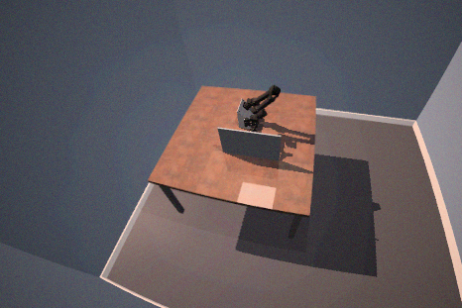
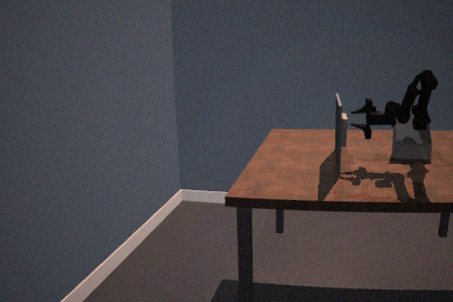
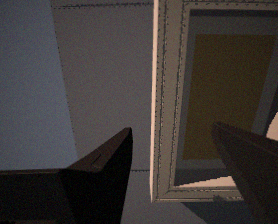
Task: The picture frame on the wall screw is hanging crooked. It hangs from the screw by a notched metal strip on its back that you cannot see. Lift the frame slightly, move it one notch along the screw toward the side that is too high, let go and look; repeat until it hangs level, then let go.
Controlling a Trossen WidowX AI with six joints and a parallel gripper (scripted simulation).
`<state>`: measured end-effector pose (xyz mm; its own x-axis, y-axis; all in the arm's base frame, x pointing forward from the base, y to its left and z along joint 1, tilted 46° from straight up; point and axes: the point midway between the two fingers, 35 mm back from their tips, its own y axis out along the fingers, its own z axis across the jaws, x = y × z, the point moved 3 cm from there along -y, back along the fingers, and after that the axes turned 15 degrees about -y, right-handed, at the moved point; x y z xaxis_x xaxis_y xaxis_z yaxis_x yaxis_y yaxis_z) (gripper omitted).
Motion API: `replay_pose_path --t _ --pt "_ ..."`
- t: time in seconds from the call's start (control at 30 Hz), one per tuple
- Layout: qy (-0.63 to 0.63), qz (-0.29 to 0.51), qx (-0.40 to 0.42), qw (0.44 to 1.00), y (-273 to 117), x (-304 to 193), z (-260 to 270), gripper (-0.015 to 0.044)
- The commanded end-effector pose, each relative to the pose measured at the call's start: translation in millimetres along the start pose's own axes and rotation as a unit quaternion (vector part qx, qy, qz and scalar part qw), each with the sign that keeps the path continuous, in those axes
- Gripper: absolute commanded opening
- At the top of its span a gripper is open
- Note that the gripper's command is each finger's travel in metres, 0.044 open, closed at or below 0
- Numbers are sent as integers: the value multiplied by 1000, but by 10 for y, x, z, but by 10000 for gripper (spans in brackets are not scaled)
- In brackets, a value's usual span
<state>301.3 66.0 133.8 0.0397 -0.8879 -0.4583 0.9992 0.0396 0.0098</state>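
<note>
The picture frame (image 3: pixel 167 100) (image 2: pixel 344 129) has a pale moulded border around a dark olive picture. It hangs on the arm's side of a small upright grey wall panel (image 1: pixel 250 145) (image 2: pixel 337 143) standing on the table. In the wrist view one long side and one corner of the frame show between my fingers. My gripper (image 3: pixel 171 131) (image 2: pixel 358 117) (image 1: pixel 250 123) is open, its fingers standing apart on either side of the frame's edge and a short way back from it, not touching. The screw and the notched strip are hidden.
The brown table (image 1: pixel 198 146) (image 2: pixel 292 167) carries the panel, the arm's grey base block (image 2: pixel 412 145) and a pale square patch (image 1: pixel 257 195) near its front edge. Blue room walls stand behind and to the side.
</note>
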Motion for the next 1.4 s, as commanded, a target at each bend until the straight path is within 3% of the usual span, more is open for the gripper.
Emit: replay_pose_path --t 0.0,0.17,0.43,0.87,1.37 --pt "-33 -1 0 999 -274 12 -20 260" --pt "-27 -2 -5 1000 -192 26 2 260" --pt "-80 -1 -3 997 -224 132 462 260" --pt "-170 -1 -2 985 -717 264 1051 260" --pt "-179 -1 -1 984 -799 271 1089 260"
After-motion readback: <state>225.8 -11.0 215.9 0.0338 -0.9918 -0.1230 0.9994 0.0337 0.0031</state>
